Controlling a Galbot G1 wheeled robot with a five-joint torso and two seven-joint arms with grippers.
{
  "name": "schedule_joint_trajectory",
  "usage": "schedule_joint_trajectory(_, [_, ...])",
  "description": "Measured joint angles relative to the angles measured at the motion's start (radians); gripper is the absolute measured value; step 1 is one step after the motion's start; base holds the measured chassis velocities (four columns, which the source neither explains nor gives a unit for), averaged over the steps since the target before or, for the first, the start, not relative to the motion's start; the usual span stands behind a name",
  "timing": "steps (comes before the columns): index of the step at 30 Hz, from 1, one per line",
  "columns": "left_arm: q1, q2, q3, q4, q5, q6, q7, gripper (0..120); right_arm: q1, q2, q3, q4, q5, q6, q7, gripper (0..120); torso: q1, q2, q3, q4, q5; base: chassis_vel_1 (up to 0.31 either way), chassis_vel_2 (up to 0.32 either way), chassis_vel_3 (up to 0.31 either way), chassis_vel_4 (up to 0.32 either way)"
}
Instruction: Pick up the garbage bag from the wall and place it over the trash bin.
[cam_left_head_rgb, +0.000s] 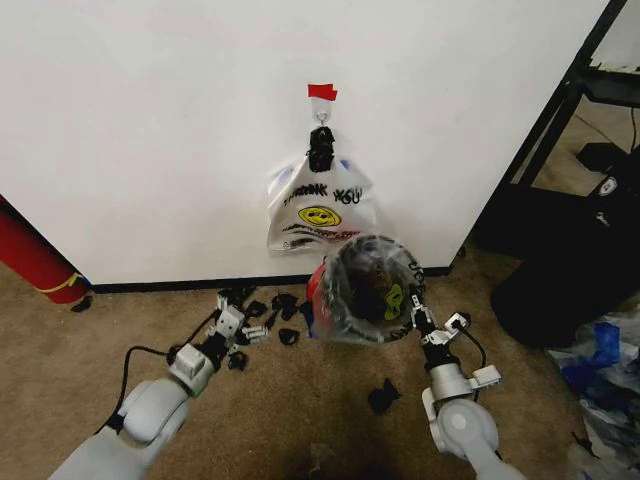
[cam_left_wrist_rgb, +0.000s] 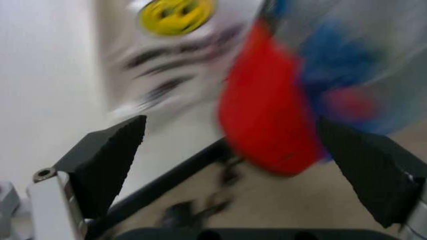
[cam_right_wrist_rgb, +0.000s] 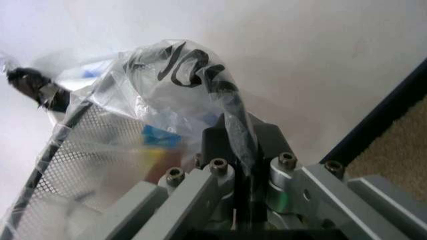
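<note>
The see-through garbage bag (cam_left_head_rgb: 352, 312) with blue patches and a yellow-green mark is draped around the round black trash bin (cam_left_head_rgb: 336, 262), which stands on the carpet below the wall (cam_left_head_rgb: 150, 120). My right gripper (cam_left_head_rgb: 413, 308) is at the bin's right rim. In the right wrist view it (cam_right_wrist_rgb: 240, 145) is shut on a fold of the garbage bag (cam_right_wrist_rgb: 180, 75) beside the bin's mesh side (cam_right_wrist_rgb: 73, 145). My left gripper (cam_left_head_rgb: 247, 330) is low on the bin's left, open and apart from it. The left wrist view shows it (cam_left_wrist_rgb: 243, 165) facing the bin's red base (cam_left_wrist_rgb: 267, 125).
A white "THANK YOU" smiley bag (cam_left_head_rgb: 320, 210) hangs from a hook under red tape (cam_left_head_rgb: 322, 92). Black scraps (cam_left_head_rgb: 270, 310) litter the carpet along the baseboard. A red cylinder (cam_left_head_rgb: 35, 262) leans at left. A black shelf frame (cam_left_head_rgb: 560, 110), dark bulk (cam_left_head_rgb: 560, 280) and plastic bags (cam_left_head_rgb: 600, 360) crowd the right.
</note>
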Motion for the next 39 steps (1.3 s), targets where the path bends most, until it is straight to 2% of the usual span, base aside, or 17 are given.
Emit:
schedule_joint_trajectory(5, [0.012,-0.028,0.025,-0.055,-0.035,0.02,0.021,100,-0.003,0.006,0.002,0.02,0.009,-0.011,0.008,0,0.0,0.0,0.0,0.0,0.0001,0.0,0.0,0.0,0.0])
schedule_joint_trajectory(14, [0.003,-0.052,0.048,-0.055,-0.007,0.043,0.013,100,-0.02,0.011,-0.005,0.05,-0.008,-0.011,-0.007,0,0.0,0.0,0.0,0.0001,0.0001,0.0,0.0,0.0,0.0])
schedule_joint_trajectory(24, [-0.021,-0.057,0.048,0.015,0.058,0.046,-0.057,100,-0.039,0.02,-0.016,0.09,-0.031,-0.013,-0.015,0,0.0,0.0,0.0,0.0001,0.0,0.0,0.0,0.0,0.0])
schedule_joint_trajectory(33, [-0.05,-0.063,0.049,0.079,0.087,0.043,-0.075,100,-0.069,0.028,-0.022,0.13,-0.032,-0.023,-0.013,0,0.0,0.0,0.0,0.0001,-0.0001,0.0,0.0,0.0,0.0])
schedule_joint_trajectory(39, [-0.052,-0.063,0.053,0.079,0.089,0.029,-0.073,100,-0.087,0.036,-0.031,0.143,-0.049,-0.031,-0.007,0,0.0,0.0,0.0,0.0001,-0.0001,0.0,0.0,0.0,0.0])
